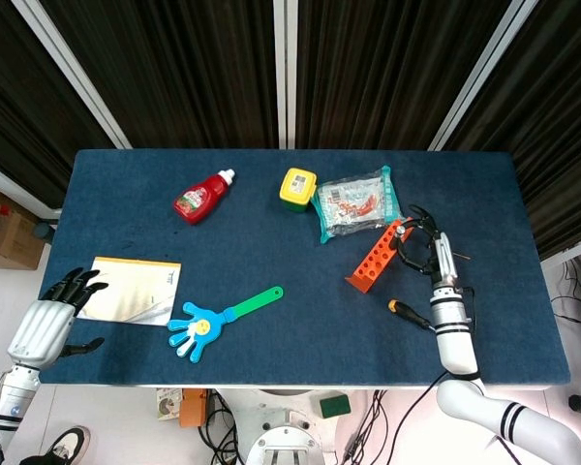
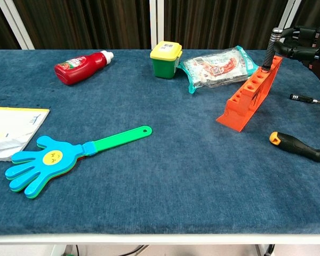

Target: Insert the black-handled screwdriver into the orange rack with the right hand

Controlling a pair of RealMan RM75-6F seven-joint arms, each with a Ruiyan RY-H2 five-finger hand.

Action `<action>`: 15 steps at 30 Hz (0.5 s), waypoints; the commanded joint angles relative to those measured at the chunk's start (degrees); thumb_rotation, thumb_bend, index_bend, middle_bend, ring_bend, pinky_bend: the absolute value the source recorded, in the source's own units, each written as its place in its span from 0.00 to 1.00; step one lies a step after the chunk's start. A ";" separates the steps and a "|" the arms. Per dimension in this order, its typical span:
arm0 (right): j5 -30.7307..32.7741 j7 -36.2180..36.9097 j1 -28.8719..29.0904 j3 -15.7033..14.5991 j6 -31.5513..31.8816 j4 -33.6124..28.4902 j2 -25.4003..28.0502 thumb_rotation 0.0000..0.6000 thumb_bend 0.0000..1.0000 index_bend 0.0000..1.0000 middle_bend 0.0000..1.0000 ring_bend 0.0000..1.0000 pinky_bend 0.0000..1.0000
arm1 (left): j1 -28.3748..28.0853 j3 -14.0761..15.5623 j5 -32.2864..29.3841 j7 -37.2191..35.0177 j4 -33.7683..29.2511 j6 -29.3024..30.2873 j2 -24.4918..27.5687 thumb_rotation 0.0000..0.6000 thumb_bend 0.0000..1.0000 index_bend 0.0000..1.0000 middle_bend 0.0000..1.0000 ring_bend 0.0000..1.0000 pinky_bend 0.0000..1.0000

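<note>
The black-handled screwdriver (image 2: 270,47) stands in the end hole of the orange rack (image 2: 250,95); the right hand (image 2: 304,44) curls beside its top, actual contact unclear; press straight down, then release gently without tipping it.

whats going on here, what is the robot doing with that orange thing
The robot's right hand holds a black-handled screwdriver standing, slightly tilted, in a slot at the far end of the orange rack. The hand has not let go yet. Another screwdriver with an orange and black handle lies on the table near the rack, untouched. The left hand hangs off the table's near left corner with its fingers spread, holding nothing.
</note>
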 commanded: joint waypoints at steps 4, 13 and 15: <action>-0.66 0.41 -0.01 -0.35 -0.71 -0.20 0.61 1.00 0.36 0.65 0.09 0.00 0.00 | -0.01 -0.07 -0.20 0.09 -0.07 -0.06 -0.01 1.00 0.01 0.22 0.11 0.04 0.23; -1.25 2.03 -0.34 -0.74 -2.11 -0.90 2.21 1.00 0.25 0.42 0.08 0.00 0.00 | 0.07 -0.08 -0.20 0.52 -0.22 0.06 -0.04 1.00 0.02 0.22 0.11 0.04 0.23; -1.48 2.29 -0.60 -0.77 -1.85 -1.19 2.58 1.00 0.23 0.38 0.08 0.00 0.00 | 0.04 -0.06 -0.17 0.54 -0.23 -0.01 -0.05 1.00 0.02 0.22 0.11 0.04 0.23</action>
